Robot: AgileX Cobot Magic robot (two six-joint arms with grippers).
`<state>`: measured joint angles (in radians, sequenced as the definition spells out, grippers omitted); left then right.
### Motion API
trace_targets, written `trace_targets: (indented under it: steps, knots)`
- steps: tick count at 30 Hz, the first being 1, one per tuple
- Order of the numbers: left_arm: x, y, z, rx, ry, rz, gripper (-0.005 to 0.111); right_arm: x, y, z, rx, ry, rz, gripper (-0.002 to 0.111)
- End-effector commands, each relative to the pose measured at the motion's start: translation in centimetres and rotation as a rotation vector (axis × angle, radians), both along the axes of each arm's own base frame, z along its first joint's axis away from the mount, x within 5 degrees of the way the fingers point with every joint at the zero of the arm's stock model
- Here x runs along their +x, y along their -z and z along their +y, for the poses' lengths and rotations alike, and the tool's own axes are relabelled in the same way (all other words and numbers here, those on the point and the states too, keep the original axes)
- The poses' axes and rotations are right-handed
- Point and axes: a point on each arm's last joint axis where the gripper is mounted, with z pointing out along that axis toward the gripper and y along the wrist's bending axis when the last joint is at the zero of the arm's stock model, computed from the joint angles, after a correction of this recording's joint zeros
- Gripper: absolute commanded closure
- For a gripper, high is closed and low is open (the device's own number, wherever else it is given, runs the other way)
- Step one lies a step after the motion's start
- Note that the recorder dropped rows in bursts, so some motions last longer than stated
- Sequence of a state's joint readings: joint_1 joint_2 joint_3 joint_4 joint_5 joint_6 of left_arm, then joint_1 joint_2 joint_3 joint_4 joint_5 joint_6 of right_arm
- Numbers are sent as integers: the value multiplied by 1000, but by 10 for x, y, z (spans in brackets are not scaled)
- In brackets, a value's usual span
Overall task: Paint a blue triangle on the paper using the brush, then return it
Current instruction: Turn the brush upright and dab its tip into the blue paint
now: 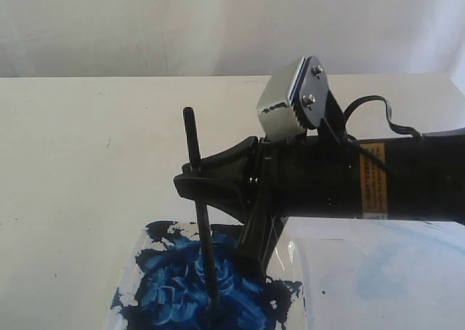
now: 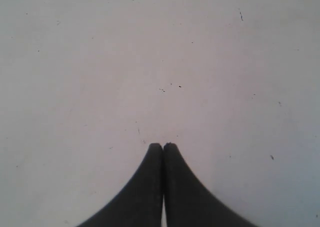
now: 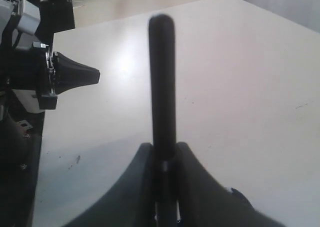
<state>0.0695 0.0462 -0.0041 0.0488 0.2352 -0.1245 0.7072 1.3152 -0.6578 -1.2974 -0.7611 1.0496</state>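
My right gripper (image 1: 187, 181) reaches in from the right and is shut on the brush (image 1: 192, 137), holding its black handle upright. The brush's lower end stands in the dark blue paint mass (image 1: 178, 283); the bristles are hidden in it. In the right wrist view the handle (image 3: 162, 77) rises between the closed fingers of the right gripper (image 3: 164, 149). The tabletop right of the paint bears only faint pale-blue smears (image 1: 378, 275). No blue triangle is in view. My left gripper (image 2: 163, 146) is shut and holds nothing, over bare tabletop.
The paint lies in a clear tray (image 1: 138, 256) at the front edge of the exterior view. The left arm's black gripper tip (image 3: 92, 76) shows at the side of the right wrist view. The cream tabletop (image 1: 87, 148) stretches back to a white curtain.
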Motion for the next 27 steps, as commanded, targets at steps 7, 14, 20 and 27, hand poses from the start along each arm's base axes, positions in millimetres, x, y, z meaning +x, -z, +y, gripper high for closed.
trace_targets:
  steps: [7,14,20,27]
  knots:
    - [0,1,0,-7,-2,6,107,7,-16,4,116,59,8,108]
    - [0,1,0,-7,-2,6,107,10,-16,3,136,125,217,108]
    - [0,1,0,-7,-2,6,107,18,-8,0,102,256,375,108]
    - [0,1,0,-7,-2,6,107,26,-1,-5,39,372,371,108]
